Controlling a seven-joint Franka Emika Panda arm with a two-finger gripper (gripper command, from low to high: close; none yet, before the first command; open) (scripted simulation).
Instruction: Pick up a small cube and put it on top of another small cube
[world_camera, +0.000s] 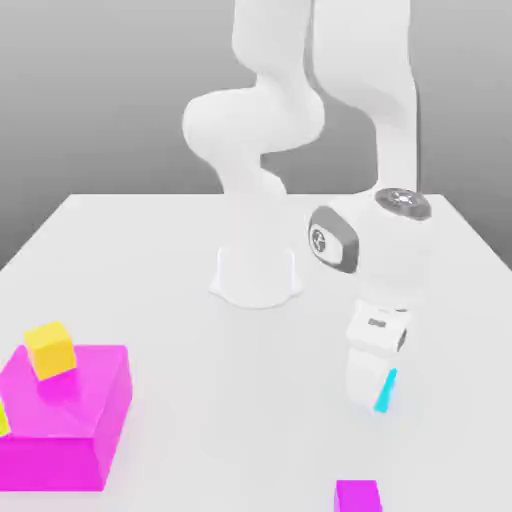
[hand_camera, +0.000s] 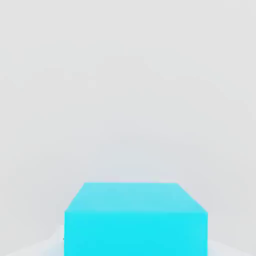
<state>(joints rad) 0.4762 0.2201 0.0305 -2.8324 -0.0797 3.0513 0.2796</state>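
The small cyan cube (world_camera: 386, 391) sits low at the exterior view's right, just over the white table, mostly hidden behind the hand. My gripper (world_camera: 373, 392) reaches down around it and is shut on it. In the hand view the cyan cube (hand_camera: 136, 220) looms close, its top face and one side showing. The small yellow cube (world_camera: 50, 349) rests tilted on top of the big magenta block (world_camera: 70, 420), far off at the exterior view's left.
A small magenta cube (world_camera: 357, 496) lies on the table in front of the gripper, near the front edge. The arm's white base (world_camera: 256, 272) stands at the table's middle back. A yellow sliver (world_camera: 3, 420) shows at the left edge.
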